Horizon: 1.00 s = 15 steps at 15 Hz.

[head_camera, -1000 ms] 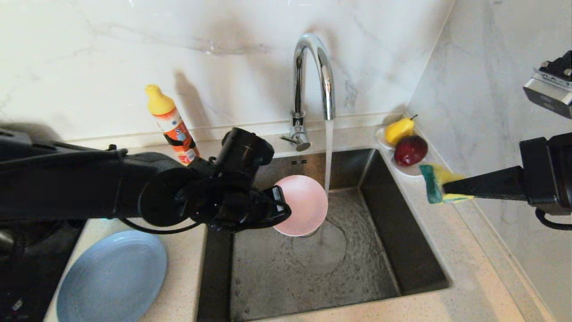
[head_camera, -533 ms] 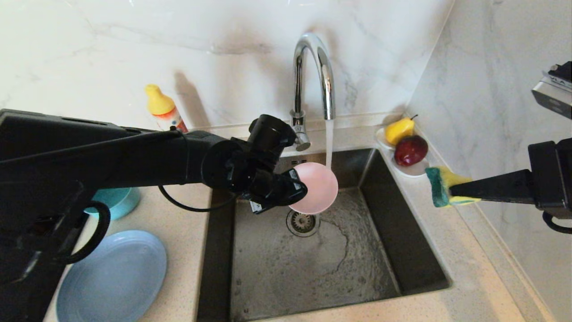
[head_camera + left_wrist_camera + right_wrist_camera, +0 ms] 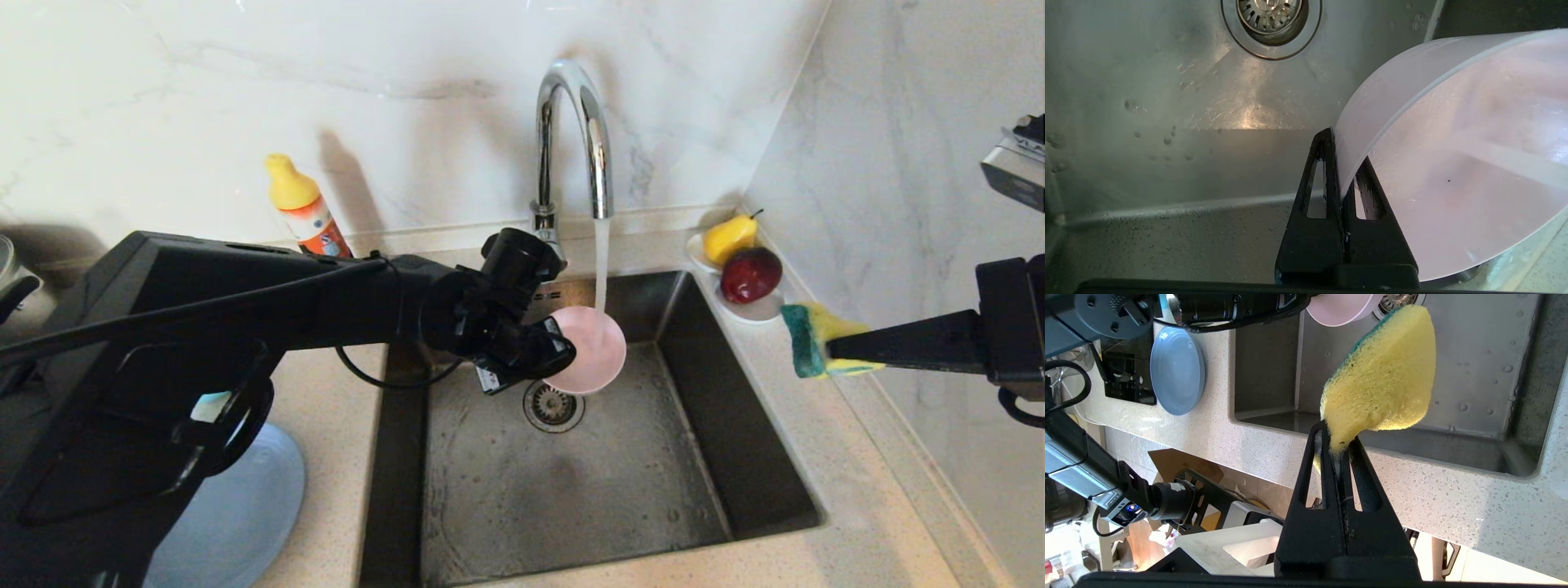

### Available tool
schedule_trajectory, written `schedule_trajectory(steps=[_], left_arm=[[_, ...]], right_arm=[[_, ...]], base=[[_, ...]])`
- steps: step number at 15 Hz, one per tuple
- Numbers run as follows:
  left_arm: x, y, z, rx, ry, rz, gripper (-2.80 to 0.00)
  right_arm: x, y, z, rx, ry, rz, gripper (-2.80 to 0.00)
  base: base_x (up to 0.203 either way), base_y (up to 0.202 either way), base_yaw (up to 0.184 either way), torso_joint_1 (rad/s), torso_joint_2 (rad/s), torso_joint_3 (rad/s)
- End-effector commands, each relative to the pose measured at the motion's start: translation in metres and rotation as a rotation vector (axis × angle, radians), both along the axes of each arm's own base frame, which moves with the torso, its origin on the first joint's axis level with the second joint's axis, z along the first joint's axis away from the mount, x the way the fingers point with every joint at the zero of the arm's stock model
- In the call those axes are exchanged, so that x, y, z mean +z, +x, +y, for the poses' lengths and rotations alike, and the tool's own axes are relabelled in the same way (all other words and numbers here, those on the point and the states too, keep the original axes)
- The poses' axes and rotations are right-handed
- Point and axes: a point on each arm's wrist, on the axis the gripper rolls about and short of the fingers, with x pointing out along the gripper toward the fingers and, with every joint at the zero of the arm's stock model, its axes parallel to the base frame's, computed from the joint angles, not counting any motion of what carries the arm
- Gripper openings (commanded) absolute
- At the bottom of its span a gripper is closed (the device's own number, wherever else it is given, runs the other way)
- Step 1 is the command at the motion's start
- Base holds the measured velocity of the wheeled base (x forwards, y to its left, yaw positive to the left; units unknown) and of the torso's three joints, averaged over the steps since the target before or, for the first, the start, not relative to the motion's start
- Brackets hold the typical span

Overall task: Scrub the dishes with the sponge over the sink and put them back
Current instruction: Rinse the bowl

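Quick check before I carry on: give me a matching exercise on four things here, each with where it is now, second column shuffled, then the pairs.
Things
1. pale pink bowl
2. yellow sponge with green scouring face
3. wide grey-blue plate
4. dark red apple

Places
A. flat on the counter left of the steel sink
B. under the tap's stream, rim clamped in the left gripper
C. on the white saucer in the corner
D. pinched in the right gripper, over the counter right of the sink

Pairs: 1-B, 2-D, 3-A, 4-C
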Motion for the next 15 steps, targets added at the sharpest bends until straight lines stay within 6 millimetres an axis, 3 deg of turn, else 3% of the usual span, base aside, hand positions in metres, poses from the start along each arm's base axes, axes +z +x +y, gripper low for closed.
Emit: schedule_trajectory(steps=[1, 8, 12, 15], left_arm=[[-0.003, -0.001, 0.000, 0.008, 0.001, 0.011, -2.80], [0.014, -0.018, 0.013, 0.017, 0.022, 0.027, -2.80], [0.039, -0.053, 0.045, 0.026, 0.090, -0.038, -2.80], [0.043, -0.070, 0.067, 0.063, 0.181, -0.208, -2.80]], right_arm=[[0.000, -0.001, 0.000, 0.001, 0.002, 0.001, -2.80], [-0.003, -0.004, -0.002, 0.003, 0.001, 0.008, -2.80], [-0.012, -0.005, 0.000, 0.014, -0.013, 0.036, -2.80], [-0.018, -0.004, 0.001, 0.034, -0.012, 0.064, -2.80]], base=[[0.000, 0.000, 0.000, 0.000, 0.00, 0.000], [0.000, 0.000, 0.000, 0.000, 0.00, 0.000], [0.000, 0.000, 0.000, 0.000, 0.00, 0.000], [0.000, 0.000, 0.000, 0.000, 0.00, 0.000]])
